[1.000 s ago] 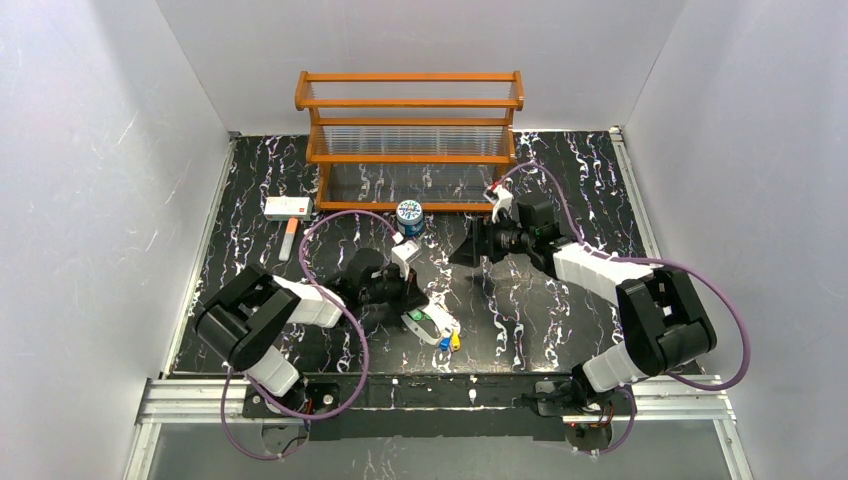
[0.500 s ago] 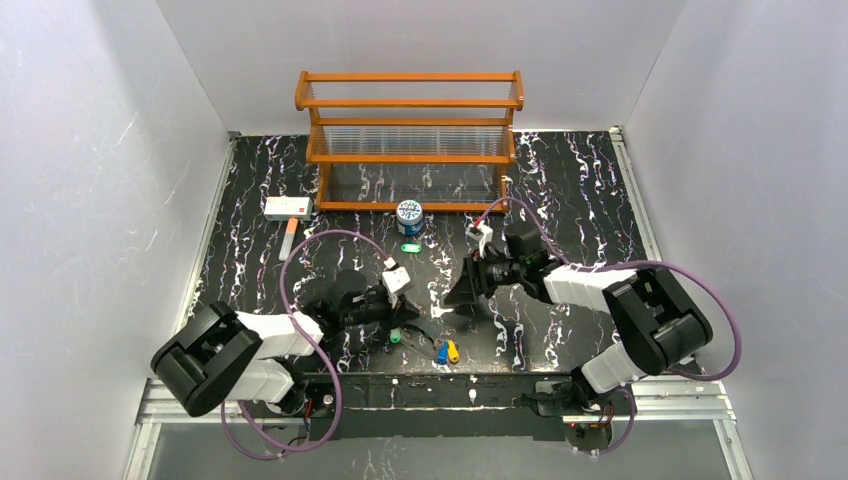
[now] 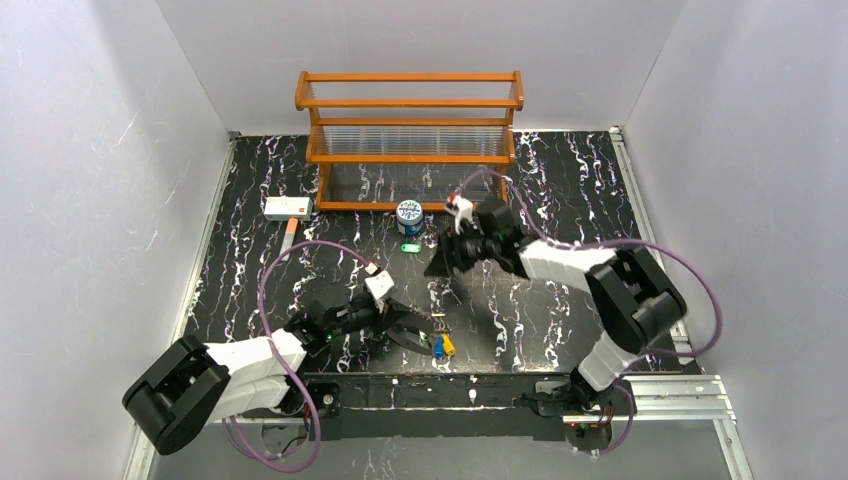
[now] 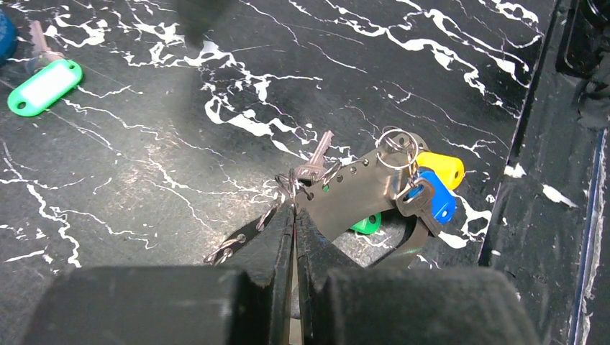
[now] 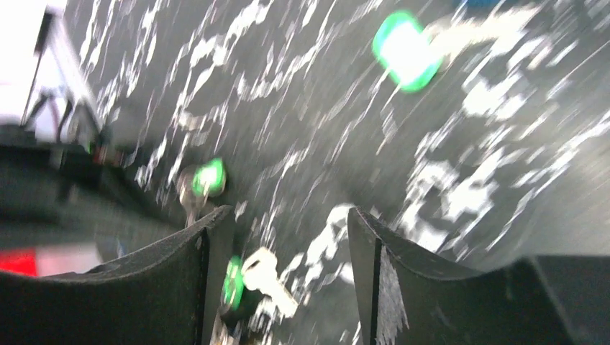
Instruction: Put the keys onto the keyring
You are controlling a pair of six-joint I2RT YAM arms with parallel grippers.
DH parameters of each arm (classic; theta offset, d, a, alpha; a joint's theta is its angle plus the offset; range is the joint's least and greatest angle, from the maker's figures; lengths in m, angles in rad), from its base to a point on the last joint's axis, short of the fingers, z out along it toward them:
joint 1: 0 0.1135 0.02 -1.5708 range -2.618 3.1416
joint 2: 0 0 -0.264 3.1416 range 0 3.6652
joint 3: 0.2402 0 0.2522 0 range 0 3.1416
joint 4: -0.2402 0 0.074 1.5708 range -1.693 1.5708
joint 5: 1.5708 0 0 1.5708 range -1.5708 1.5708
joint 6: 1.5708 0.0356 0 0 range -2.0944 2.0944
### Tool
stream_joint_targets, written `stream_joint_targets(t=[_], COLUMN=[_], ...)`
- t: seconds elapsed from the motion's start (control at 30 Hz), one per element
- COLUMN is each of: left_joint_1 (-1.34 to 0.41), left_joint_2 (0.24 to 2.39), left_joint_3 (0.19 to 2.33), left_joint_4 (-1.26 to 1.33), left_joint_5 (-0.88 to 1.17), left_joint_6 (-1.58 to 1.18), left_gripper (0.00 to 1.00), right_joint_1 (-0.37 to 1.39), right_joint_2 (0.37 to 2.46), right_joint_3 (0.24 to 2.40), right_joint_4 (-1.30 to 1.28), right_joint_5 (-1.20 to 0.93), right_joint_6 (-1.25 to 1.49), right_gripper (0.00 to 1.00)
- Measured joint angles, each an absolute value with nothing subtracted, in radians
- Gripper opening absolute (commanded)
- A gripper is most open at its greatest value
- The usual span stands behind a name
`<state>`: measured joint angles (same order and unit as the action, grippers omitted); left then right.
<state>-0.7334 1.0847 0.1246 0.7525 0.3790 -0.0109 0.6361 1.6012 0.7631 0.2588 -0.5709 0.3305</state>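
Observation:
My left gripper (image 3: 404, 326) (image 4: 295, 210) is shut on the keyring (image 4: 357, 191), a flat floppy strap with small holes that looks grey in shadow. A metal ring on it carries a yellow key (image 4: 441, 168) and a blue key (image 4: 436, 205); both show in the top view (image 3: 441, 346). A green key (image 4: 367, 225) lies under the strap and a bare silver key (image 4: 317, 154) beside it. My right gripper (image 3: 440, 264) (image 5: 288, 224) is open over the table. A green-headed key (image 5: 248, 279) lies by its left finger, another (image 5: 206, 178) farther off. That view is blurred.
A green oval tag (image 3: 408, 248) (image 4: 43, 86) lies near the blue-and-white can (image 3: 408, 212). A wooden rack (image 3: 408, 140) stands at the back, a white box (image 3: 287, 207) at the back left. The table's near edge rail (image 4: 547, 144) runs just in front of the keys.
My left arm has drawn back toward the near edge with the keyring and keys. My right arm has swung left and away, toward the can. The green tag is now uncovered.

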Motion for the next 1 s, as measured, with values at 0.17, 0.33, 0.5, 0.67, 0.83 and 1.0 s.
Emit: stream_joint_targets(t=[0.17, 0.33, 0.5, 0.67, 0.83, 1.0], left_joint_1=[-0.735, -0.735, -0.735, -0.735, -0.735, -0.735], left_joint_2=[1.042, 1.032, 1.025, 1.017, 1.018, 1.018], left_joint_3=[0.119, 0.119, 0.118, 0.116, 0.112, 0.112], left_joint_4=[0.744, 0.735, 0.727, 0.727, 0.727, 0.727], left_joint_5=[0.346, 0.332, 0.322, 0.314, 0.310, 0.309], left_joint_6=[-0.027, -0.040, -0.046, -0.046, -0.046, -0.046], left_gripper=[0.00, 0.00, 0.00, 0.00, 0.00, 0.00], right_joint_1=[0.603, 0.590, 0.611, 0.645, 0.663, 0.669], right_joint_2=[1.824, 1.973, 2.028, 2.029, 2.032, 2.033], right_joint_3=[1.100, 1.231, 1.304, 1.341, 1.348, 1.353], right_joint_4=[0.156, 0.064, -0.057, -0.112, -0.132, -0.140], right_joint_5=[-0.463, -0.401, -0.317, -0.247, -0.222, -0.199], right_joint_6=[0.368, 0.397, 0.385, 0.364, 0.360, 0.350], right_gripper=[0.50, 0.44, 0.43, 0.43, 0.44, 0.43])
